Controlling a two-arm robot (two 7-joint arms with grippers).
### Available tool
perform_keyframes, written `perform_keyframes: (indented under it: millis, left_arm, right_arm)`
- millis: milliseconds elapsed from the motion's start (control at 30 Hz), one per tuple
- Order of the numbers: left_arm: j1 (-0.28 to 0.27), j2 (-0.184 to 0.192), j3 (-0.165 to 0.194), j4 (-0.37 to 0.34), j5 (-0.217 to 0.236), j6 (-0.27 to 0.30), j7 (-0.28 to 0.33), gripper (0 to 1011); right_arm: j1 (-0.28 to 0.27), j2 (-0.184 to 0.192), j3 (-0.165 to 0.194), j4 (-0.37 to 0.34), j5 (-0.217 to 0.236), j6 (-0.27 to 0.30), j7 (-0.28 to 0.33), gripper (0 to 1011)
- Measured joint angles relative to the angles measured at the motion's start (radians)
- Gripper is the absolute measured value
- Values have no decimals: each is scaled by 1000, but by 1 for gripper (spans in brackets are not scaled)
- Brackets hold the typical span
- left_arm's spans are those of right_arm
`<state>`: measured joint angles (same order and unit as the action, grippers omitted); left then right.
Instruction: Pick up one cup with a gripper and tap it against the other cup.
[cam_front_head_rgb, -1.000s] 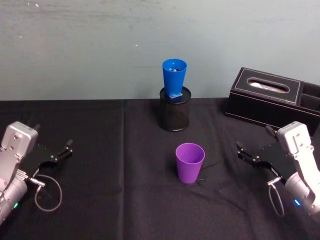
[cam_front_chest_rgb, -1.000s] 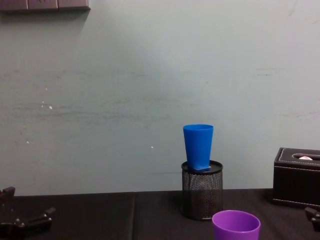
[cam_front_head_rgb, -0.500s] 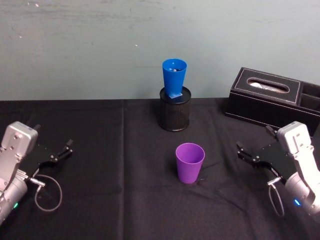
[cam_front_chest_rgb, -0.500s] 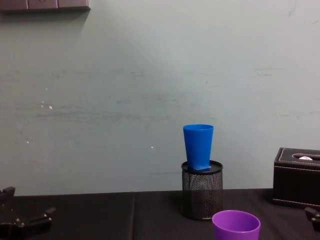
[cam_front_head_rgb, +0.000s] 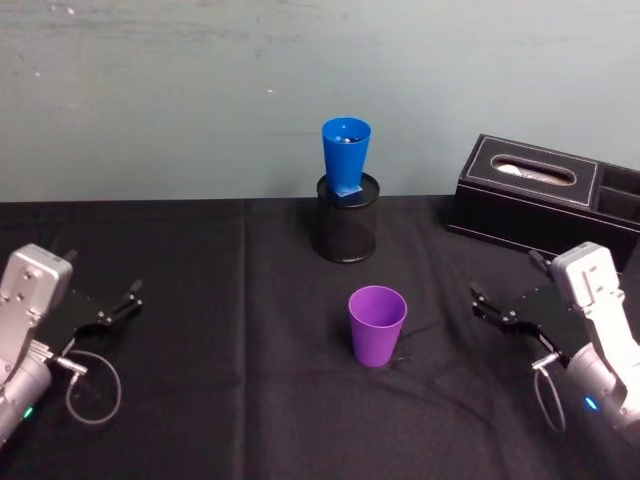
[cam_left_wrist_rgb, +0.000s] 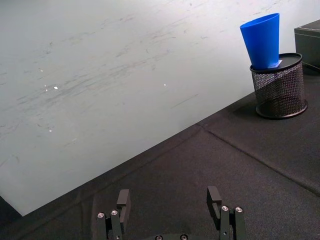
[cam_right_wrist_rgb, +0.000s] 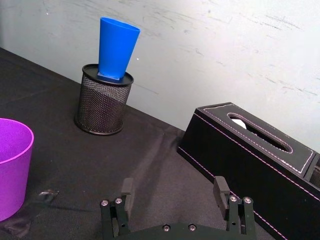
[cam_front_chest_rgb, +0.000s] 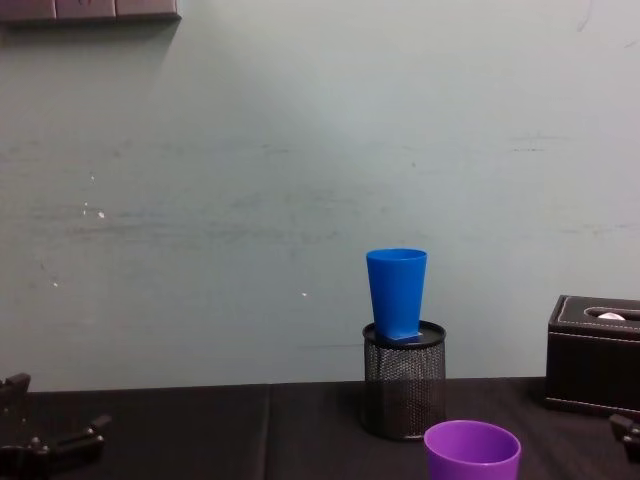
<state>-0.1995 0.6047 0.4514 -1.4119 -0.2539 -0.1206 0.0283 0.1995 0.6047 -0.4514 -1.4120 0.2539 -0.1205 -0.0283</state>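
The purple cup (cam_front_head_rgb: 377, 325) stands upright on the black tablecloth, mid-table, its rim low in the chest view (cam_front_chest_rgb: 472, 452) and its side in the right wrist view (cam_right_wrist_rgb: 11, 167). The blue cup (cam_front_head_rgb: 346, 155) sits upright on an upturned black mesh pen holder (cam_front_head_rgb: 347, 226) at the back (cam_front_chest_rgb: 396, 291) (cam_right_wrist_rgb: 117, 47) (cam_left_wrist_rgb: 263, 39). My right gripper (cam_front_head_rgb: 504, 276) rests open to the right of the purple cup, apart from it, fingers spread (cam_right_wrist_rgb: 173, 187). My left gripper (cam_front_head_rgb: 103, 272) lies open at the far left (cam_left_wrist_rgb: 168, 200), holding nothing.
A black tissue box (cam_front_head_rgb: 545, 195) stands at the back right, close behind the right gripper (cam_right_wrist_rgb: 250, 150). The pale wall rises just behind the table's far edge. Bare black cloth (cam_front_head_rgb: 230, 330) stretches between the left gripper and the cups.
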Motion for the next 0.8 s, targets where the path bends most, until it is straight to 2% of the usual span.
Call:
perform_keyframes:
  millis: [367,667,800]
  left_arm:
    - [0,0,0,0,0,0,0,1000]
    - [0,0,0,0,0,0,0,1000]
    - [0,0,0,0,0,0,0,1000]
  right_arm:
    - [0,-1,3,1,0,-2,1,1002]
    - [-13,-13,46,3,15,-26,30,1002]
    - [-32,-13,70,-20,29,-30,46,1002]
